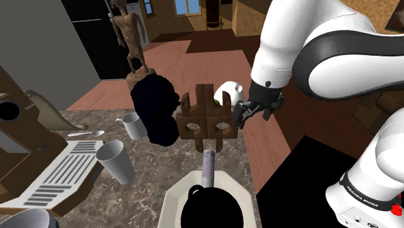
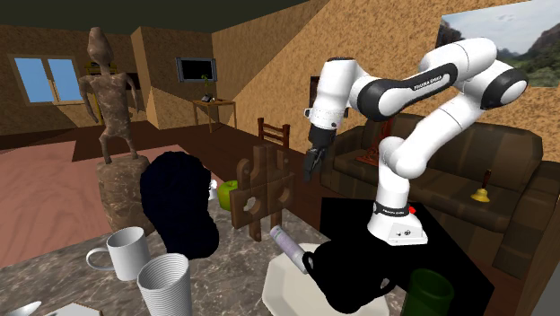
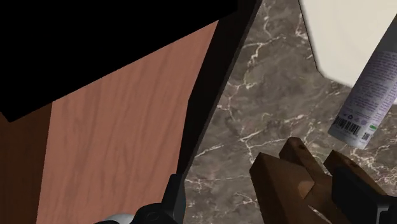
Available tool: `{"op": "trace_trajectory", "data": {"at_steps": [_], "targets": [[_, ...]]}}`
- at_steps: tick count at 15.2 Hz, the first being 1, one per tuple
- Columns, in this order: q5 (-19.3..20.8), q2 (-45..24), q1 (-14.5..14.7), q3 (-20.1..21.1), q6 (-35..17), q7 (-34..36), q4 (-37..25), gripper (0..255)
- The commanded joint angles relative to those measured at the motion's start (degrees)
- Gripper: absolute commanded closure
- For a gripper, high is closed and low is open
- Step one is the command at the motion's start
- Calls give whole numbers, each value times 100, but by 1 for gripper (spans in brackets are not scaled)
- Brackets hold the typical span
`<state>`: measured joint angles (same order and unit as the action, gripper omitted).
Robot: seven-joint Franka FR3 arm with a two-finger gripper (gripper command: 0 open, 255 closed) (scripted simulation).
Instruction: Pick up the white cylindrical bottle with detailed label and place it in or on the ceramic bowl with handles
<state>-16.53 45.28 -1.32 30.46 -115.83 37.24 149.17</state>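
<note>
A pale grey cylindrical bottle with a printed label and barcode lies on its side, one end on the marble counter and the other over the rim of a white octagonal dish. On that dish sits a black rounded vessel with a loop handle. My gripper hangs open and empty in the air over the counter's edge, beside a brown wooden block piece and well above the bottle. In the wrist view the gripper has the wooden piece between its spread fingers without touching it.
A tall black shape, a white mug, a ribbed grey cup and a spoon stand on the counter at the shoulder view's left. A green cup is near the stand. Wood floor lies beyond the counter edge.
</note>
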Motion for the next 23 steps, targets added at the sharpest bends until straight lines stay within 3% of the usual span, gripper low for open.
{"op": "trace_trajectory", "data": {"at_steps": [1, 6, 10, 12, 14, 19, 20, 22, 23], "targets": [[-167, -275, -60, 410, -299, 505, -28, 0], [-295, -1167, -499, 1446, -1038, 1677, -311, 0], [-34, -2039, -1177, 2458, -1619, 2759, -700, 0], [305, -2545, -1696, 3098, -1893, 3409, -941, 0], [904, -3152, -2445, 3943, -2140, 4218, -1213, 0], [1637, -3715, -3220, 4715, -2566, 4750, -1109, 0], [1889, -3880, -3479, 4964, -2642, 4931, -1096, 0], [2574, -4301, -4281, 5736, -2725, 5423, -1088, 0], [2538, -4279, -4301, 5757, -2729, 5397, -1087, 0]]}}
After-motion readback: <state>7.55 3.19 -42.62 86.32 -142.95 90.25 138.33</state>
